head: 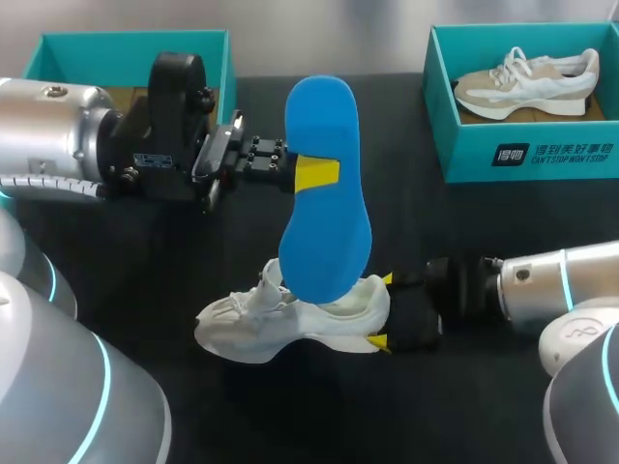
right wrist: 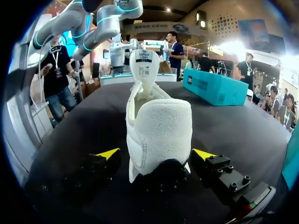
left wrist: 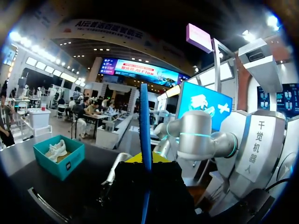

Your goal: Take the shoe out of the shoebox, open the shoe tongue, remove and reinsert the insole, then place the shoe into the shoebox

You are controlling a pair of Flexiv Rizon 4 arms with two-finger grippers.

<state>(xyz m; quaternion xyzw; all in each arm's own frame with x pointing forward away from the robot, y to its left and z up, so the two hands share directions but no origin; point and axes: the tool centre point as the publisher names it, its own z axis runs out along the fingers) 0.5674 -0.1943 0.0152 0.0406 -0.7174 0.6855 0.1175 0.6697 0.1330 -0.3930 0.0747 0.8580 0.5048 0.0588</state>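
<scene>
**Insole out and held above the shoe, heel not gripped**

The left gripper (head: 317, 174) comes in from 9 o'clock and is clamped on the blue insole (head: 325, 193), its yellow tips pinching the waist of it. In the left wrist view the insole (left wrist: 144, 121) shows edge-on, standing upright between the closed fingers of that gripper (left wrist: 145, 161). In the head view its rounded end points to 12 o'clock. Its other end overlaps the shoe's opening, but whether it touches the shoe cannot be told.

The white shoe (head: 290, 319) sits on its sole on the black table (head: 484, 222), at 6 o'clock from the table's middle. Its toe points to 9 o'clock and its heel to 3 o'clock.

The right gripper (head: 383, 310) reaches in from 3 o'clock. Its fingers stand wide apart, with one yellow tip on each side of the heel, but it does not grip the shoe. In the right wrist view the padded heel is between the open fingers of that gripper (right wrist: 156, 154), and the tongue (right wrist: 144, 67) stands up beyond it.

A teal shoebox (head: 58, 48) lies at 10 o'clock, partly behind the left arm. A second teal shoebox (head: 527, 155) at 2 o'clock holds a beige-and-white sneaker (head: 527, 82).
</scene>
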